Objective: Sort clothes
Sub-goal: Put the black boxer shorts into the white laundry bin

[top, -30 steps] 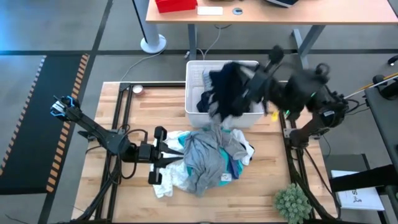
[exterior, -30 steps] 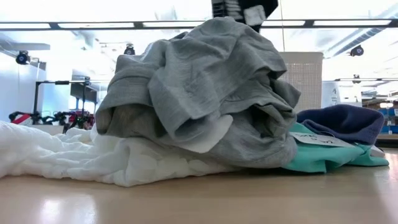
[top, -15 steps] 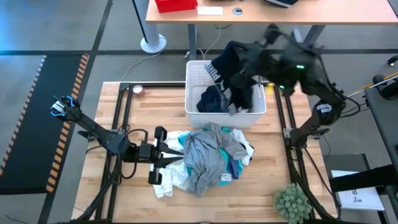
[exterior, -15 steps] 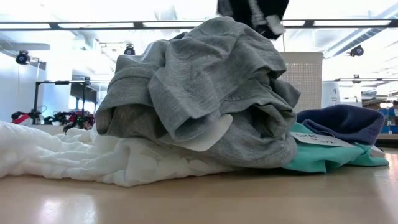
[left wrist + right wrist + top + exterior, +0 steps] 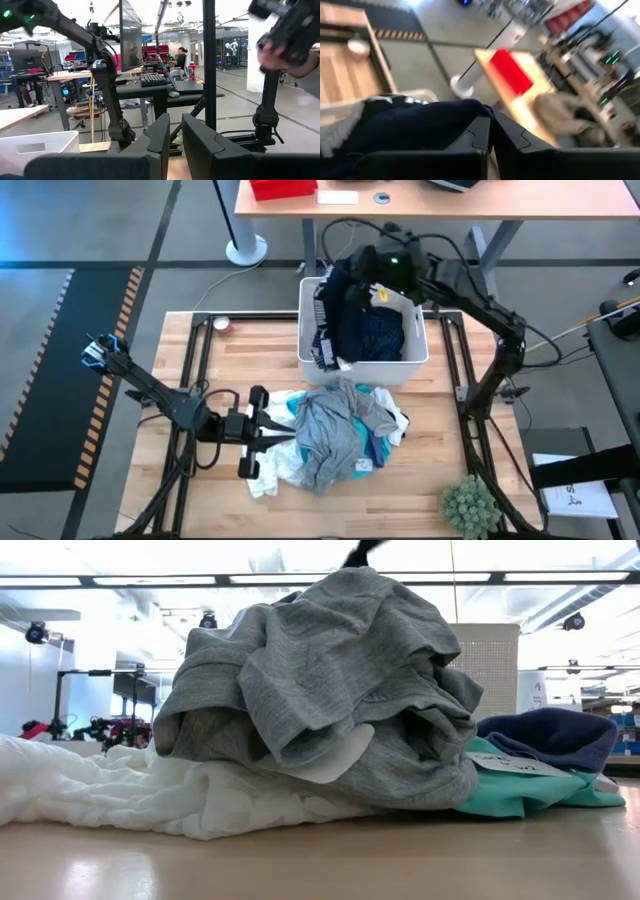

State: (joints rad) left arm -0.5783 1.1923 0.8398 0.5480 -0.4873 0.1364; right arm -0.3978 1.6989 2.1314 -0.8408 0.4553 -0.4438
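The right pincer point(image 5: 352, 272) hangs over the white bin point(image 5: 412, 363), whose inside below it is filled by dark navy clothes point(image 5: 368, 332). The left pincer point(image 5: 272, 442) is held high above the surface point(image 5: 420, 470), its 2 fingers clear of the clothes pile point(image 5: 335, 435). Bare wood lies open beyond the pile, up to the potted plant point(image 5: 470, 505).

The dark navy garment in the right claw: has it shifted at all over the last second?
Yes. In the high view the right gripper carried the dark navy garment from over the white bin's middle across toward its left, far side.
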